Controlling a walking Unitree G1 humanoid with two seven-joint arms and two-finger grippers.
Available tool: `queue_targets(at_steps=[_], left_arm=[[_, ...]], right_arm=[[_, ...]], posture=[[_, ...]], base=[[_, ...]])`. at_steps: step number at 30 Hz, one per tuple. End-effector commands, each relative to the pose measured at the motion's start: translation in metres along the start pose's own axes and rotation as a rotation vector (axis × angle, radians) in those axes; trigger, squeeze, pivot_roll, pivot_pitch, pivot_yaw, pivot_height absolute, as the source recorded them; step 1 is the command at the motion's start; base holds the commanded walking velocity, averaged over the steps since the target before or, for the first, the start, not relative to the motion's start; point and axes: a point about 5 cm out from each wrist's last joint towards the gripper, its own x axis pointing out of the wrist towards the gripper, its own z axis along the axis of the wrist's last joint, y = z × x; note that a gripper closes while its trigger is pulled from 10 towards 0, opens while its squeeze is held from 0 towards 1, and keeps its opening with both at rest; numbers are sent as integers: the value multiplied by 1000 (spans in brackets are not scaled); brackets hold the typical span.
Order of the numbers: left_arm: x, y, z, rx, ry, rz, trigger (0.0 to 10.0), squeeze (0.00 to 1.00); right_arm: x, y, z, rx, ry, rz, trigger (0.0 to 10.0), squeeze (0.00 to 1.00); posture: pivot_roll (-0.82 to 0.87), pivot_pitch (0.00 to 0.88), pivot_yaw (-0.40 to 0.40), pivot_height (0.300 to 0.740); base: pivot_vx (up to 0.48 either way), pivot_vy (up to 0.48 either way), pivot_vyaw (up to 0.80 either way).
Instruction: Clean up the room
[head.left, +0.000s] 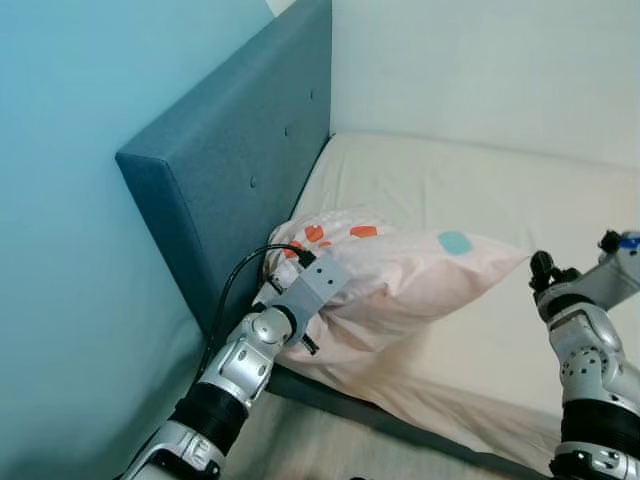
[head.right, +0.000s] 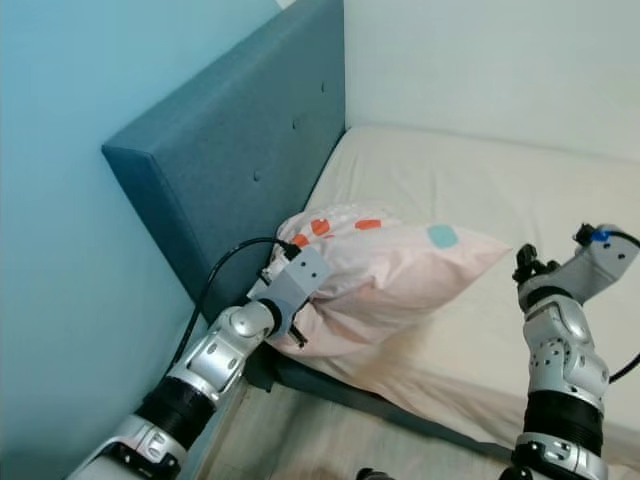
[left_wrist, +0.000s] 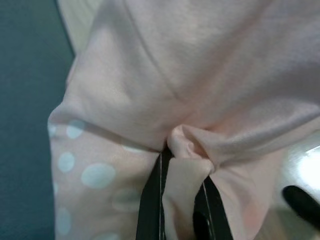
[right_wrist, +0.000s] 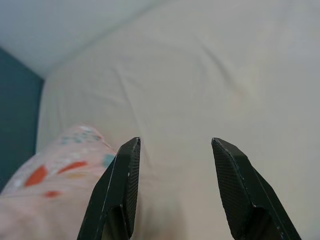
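At the near edge of the bed, the left pincer (left_wrist: 182, 200) is clenched on a bunched fold of the pillow (head.left: 400, 275), its two black fingers (left_wrist: 150, 205) pinching pink cloth at the pillow's near-left corner. The left arm reaches up from the floor side, with a black cable looping off its wrist.

The pillow is pale pink with white dots on one face and orange and teal patches on top. It lies on the mattress (head.left: 480, 190) with its long axis running across the bed, one end against the headboard (head.left: 240, 150) and the far corner pointing toward the robot's right. The gripped end is lifted a little and hangs over the mattress edge.

The right pincer (right_wrist: 172, 150) hovers above the bare sheet on the right side of the bed, fingers spread apart and grasping nothing, aimed toward the far side of the bed with the pillow's patterned end just beside its line.

The mattress carries a cream sheet. Beyond it, the blue-grey padded headboard with buttons stands along the left, a light blue wall (head.left: 70, 200) behind it, and a white wall (head.left: 480, 60) closes the far side.
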Motion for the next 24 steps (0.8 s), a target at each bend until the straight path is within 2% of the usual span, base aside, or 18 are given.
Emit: queue_targets(at_steps=[1,4,5,6,7,8,9,10,12,15,17,21,24], left_arm=[[-5,12,-17,15,23,68,0,0],[-6,12,-21,20,34,70,0,0],[-8,10,-32,-53,72,60,0,0],[-8,9,-36,-90,83,54,0,0],[-8,6,-39,-148,93,41,980,0],[-8,6,-39,-148,93,41,980,0],[-8,4,-41,-183,98,33,10000,0],[-8,4,-41,-183,98,33,10000,0],[-8,-3,-44,-239,90,12,10000,0],[-7,-12,-40,-289,18,-23,10000,0],[-7,-16,-39,-299,-6,-32,10000,0],[-7,-28,-40,-388,-60,-67,10000,0],[-7,-31,-46,-403,-61,-63,10000,0]], right_arm=[[-4,-20,-25,18,70,-83,10000,0],[-5,-23,-30,11,84,-97,10000,0],[-8,-29,-45,-16,149,-115,10000,0],[-9,-31,-51,-27,173,-121,10000,0],[-10,-33,-59,-45,204,-122,10000,0],[-10,-33,-59,-45,204,-122,10000,0],[-11,-34,-63,-55,222,-122,10000,0],[-11,-34,-63,-55,222,-122,10000,0],[-18,-41,-86,-89,306,-128,10000,0],[-29,-50,-116,-129,396,-133,10000,0],[-33,-53,-124,-138,414,-131,10000,0],[-43,-56,-146,-179,470,-100,10000,0],[-48,-55,-154,-208,493,-82,10000,0]], posture=[[-93,117,14,740],[-92,118,14,740],[-95,115,16,740],[-95,115,16,740],[-96,115,15,740],[-96,115,15,740],[-96,115,15,740],[-96,115,15,740],[-94,115,12,740],[-92,113,9,740],[-92,113,9,740],[-98,110,13,740],[-100,109,12,740]], base=[[0,0,0],[0,0,0],[0,0,0],[0,0,0],[0,0,0],[0,0,0],[0,0,0],[0,0,0],[0,0,0],[0,0,0],[0,0,0],[0,0,0],[0,0,0]])
